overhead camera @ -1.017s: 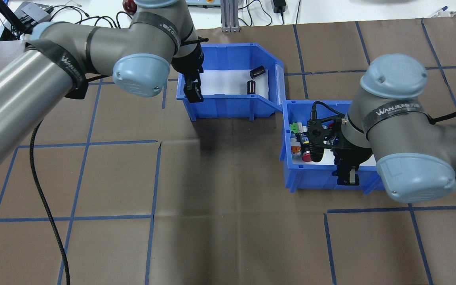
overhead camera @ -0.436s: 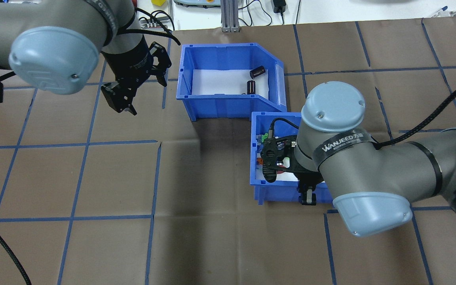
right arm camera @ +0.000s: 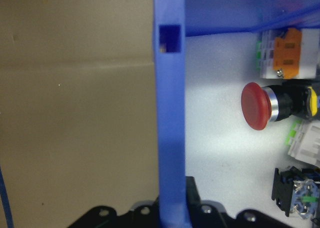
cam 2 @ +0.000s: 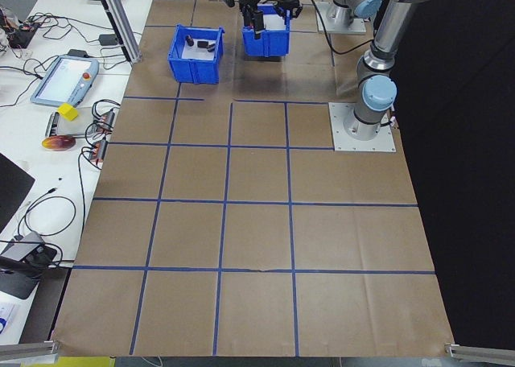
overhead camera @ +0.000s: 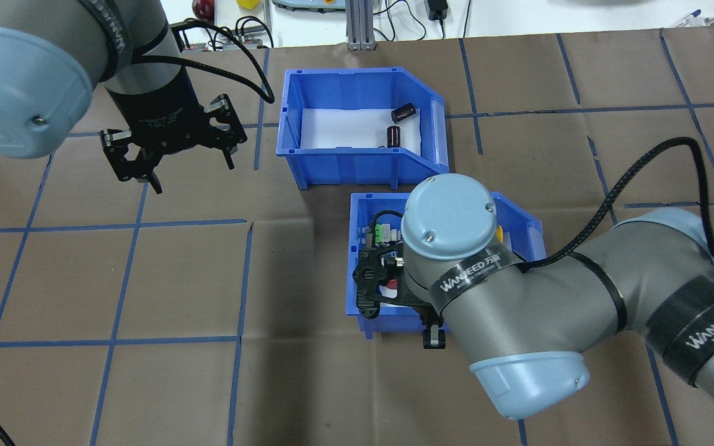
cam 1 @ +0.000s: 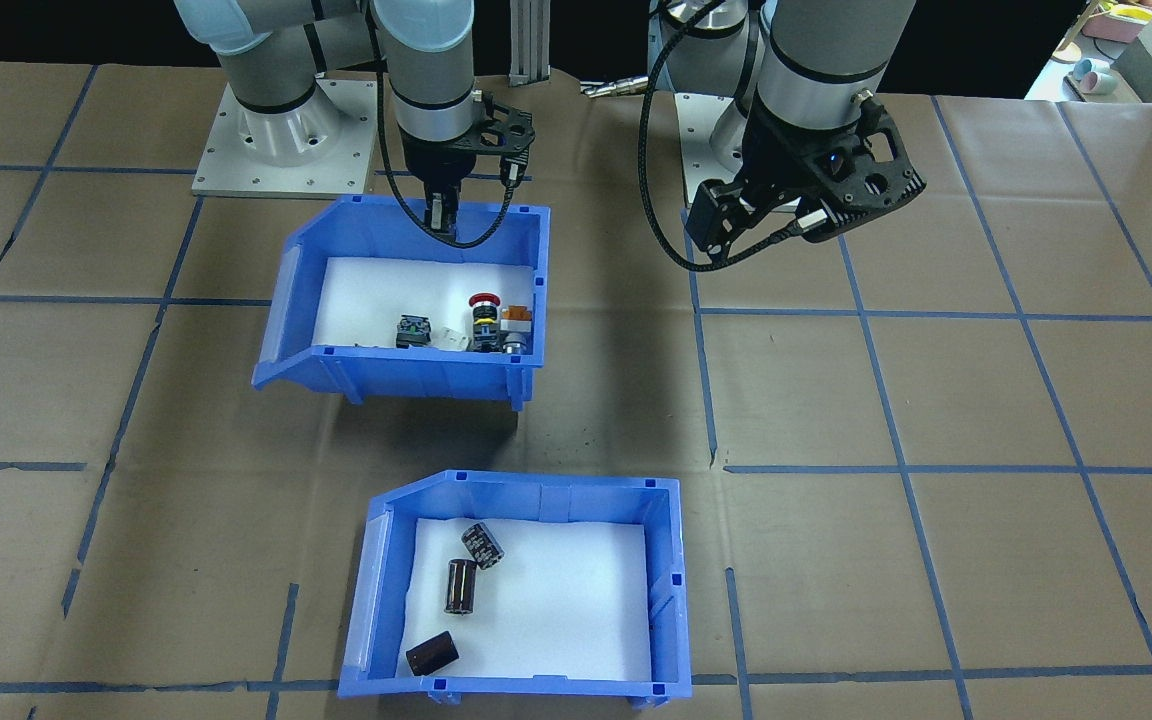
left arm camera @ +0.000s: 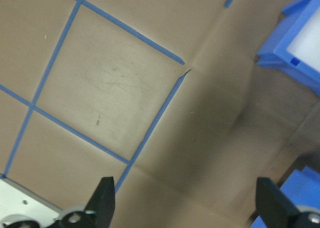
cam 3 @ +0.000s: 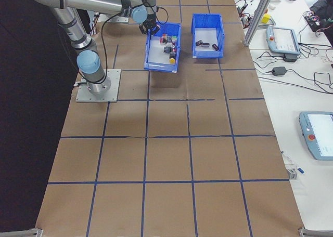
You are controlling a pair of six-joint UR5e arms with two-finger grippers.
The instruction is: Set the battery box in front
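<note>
The battery box [overhead camera: 357, 130] sits on the worktop [overhead camera: 146, 279] toward the far edge from the robot's base, with three dark cells [cam 1: 461, 585] lying loose on its white foam liner. Nothing is touching it. The left claw [overhead camera: 171, 148] hangs spread wide and empty over bare worktop, well apart from the battery box on its left side.

The right claw [overhead camera: 432, 331] is clamped on the near wall of the switch bin [overhead camera: 357, 260], one finger inside and one outside, as the right wrist view shows. That bin stands between the battery box and the robot's base, its far wall close to the battery box's near wall.

The risks appear to lie with the switch bin. Held by one thin wall, it could tilt or slip from the claw, and the loose switches [cam 1: 481, 325] could slide or spill. If it travels toward the far edge, its corner could knock the battery box and roll the cells about. The right arm's wrist also overhangs the bin, hiding much of it from overhead.
</note>
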